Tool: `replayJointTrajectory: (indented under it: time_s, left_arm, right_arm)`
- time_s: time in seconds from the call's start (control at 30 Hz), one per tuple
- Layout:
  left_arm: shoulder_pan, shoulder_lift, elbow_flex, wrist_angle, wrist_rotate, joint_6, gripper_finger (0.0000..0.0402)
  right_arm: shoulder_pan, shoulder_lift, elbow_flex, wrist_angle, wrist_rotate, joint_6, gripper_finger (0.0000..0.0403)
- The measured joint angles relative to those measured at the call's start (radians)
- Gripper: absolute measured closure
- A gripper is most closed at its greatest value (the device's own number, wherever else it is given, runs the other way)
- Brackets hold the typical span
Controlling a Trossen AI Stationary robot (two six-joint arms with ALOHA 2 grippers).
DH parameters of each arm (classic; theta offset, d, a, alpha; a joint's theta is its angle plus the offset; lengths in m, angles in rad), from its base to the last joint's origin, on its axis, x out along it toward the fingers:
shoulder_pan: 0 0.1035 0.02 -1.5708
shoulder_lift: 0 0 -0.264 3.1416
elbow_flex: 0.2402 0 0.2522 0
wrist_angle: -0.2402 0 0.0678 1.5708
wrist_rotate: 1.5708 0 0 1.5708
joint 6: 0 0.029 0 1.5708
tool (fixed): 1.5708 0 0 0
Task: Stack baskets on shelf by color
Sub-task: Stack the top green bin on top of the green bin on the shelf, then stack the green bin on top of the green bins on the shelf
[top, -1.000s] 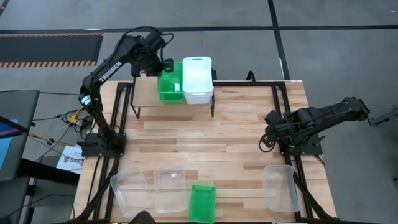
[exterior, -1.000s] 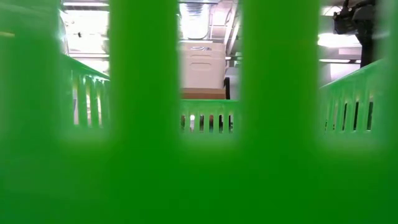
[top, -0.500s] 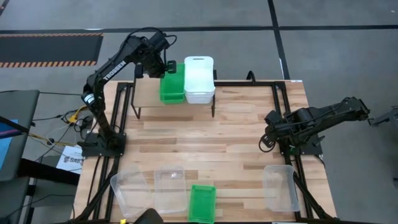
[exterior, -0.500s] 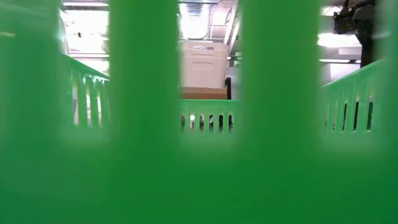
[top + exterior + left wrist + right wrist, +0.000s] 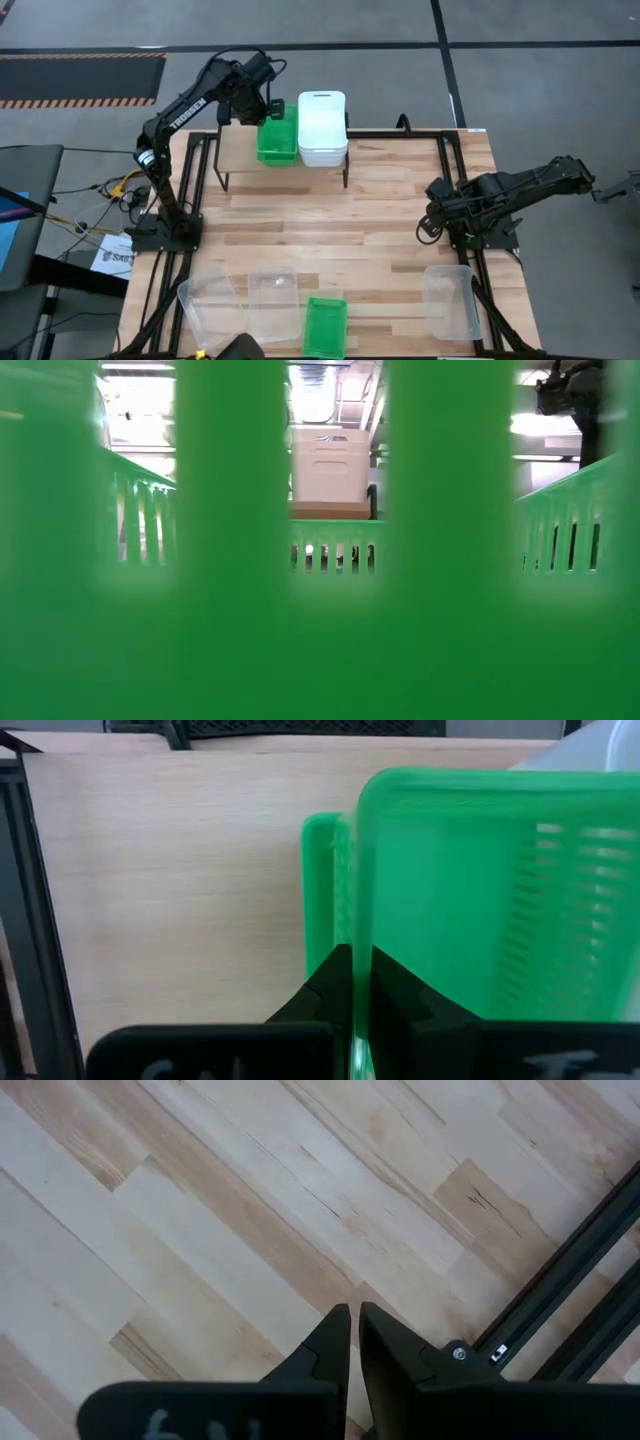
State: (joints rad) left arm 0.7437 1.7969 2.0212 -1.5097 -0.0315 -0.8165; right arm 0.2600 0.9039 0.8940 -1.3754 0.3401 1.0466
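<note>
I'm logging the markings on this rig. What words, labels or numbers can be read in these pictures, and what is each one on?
"TROSSEN": white letters along the left arm in the high view.
White marks on each wrist camera's own dark gripper body: too blurred to read.
A white paper beside the table by the left arm's base carries print: too small to read.
Nothing readable on the baskets, the shelf or the right arm.

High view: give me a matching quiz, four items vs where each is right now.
Items:
1. white baskets
2. left gripper
3. right gripper
4. lone green basket

Places:
A. table's near edge, between clear baskets
B. over bare tabletop, right side
C. on the shelf, beside the green stack
D. clamped on the green basket on the shelf

Pairs: 1-C, 2-D, 3-B, 4-A
</note>
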Motion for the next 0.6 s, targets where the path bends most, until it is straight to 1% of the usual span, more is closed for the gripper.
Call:
replayJointTrajectory:
  time_s: [0.17, 0.27, 0.4, 0.5, 0.6]
  left_arm:
    - [0.000, 0.003, 0.000, -0.005, 0.000, 0.008, 0.0387]
    - [0.000, 0.003, 0.000, -0.004, 0.000, 0.008, 0.0366]
    - [0.000, 0.003, 0.000, 0.000, 0.004, 0.008, 0.0327]
    - [0.000, 0.003, 0.000, 0.009, 0.044, 0.015, 0.0297]
    - [0.001, 0.000, 0.000, 0.008, 0.117, 0.062, 0.0273]
  right_arm:
    - [0.000, 0.000, 0.000, 0.000, 0.000, 0.000, 0.0351]
    - [0.000, 0.000, 0.000, 0.000, 0.000, 0.000, 0.0351]
    - [0.000, 0.000, 0.000, 0.000, -0.001, 0.000, 0.0351]
    - [0.000, 0.000, 0.000, 0.000, -0.001, 0.000, 0.0351]
    - [0.000, 0.000, 0.000, 0.000, -0.001, 0.000, 0.0351]
